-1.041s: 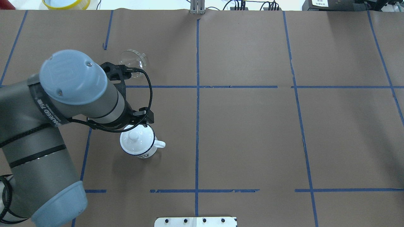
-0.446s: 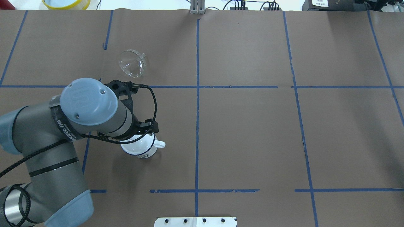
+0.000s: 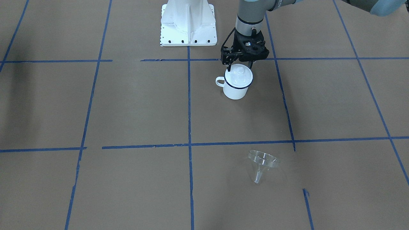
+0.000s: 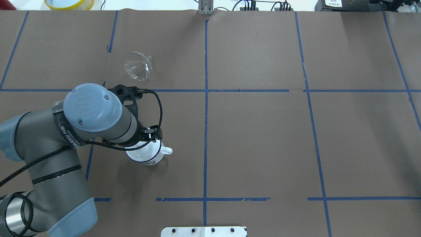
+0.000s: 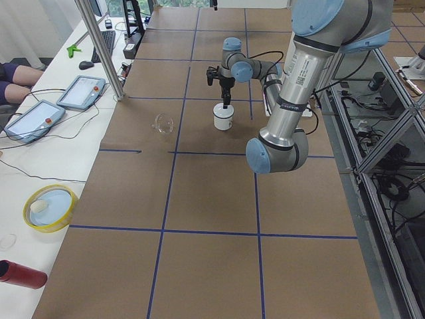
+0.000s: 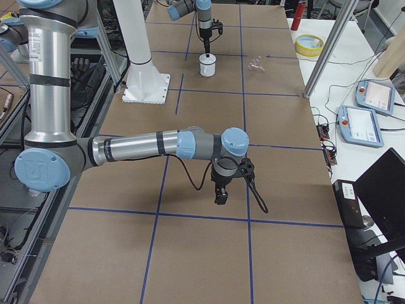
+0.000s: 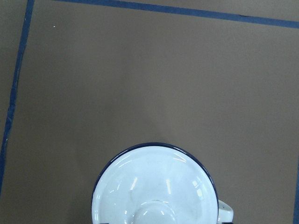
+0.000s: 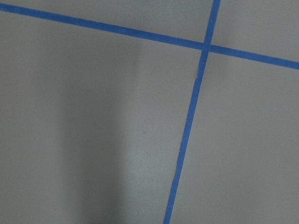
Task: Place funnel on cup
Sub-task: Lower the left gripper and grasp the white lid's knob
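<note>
The left gripper (image 3: 240,66) hangs over the round white domed lid (image 3: 238,76) on the white enamel mug with a dark blue rim (image 3: 235,91), its fingers apart beside the knob. The small clear funnel (image 4: 138,66) lies tipped over, well apart from them. Whether the right gripper (image 6: 221,197) is apart or together cannot be told.

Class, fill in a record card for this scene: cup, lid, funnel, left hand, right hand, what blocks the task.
cup: white mug, upright
lid: white dome seated on the cup
funnel: clear, on the table, apart from the cup
left hand: just above the lid, seemingly open, straddling it
right hand: far from the cup, over the table; state unclear
blocker: lid covers the cup's mouth
</note>
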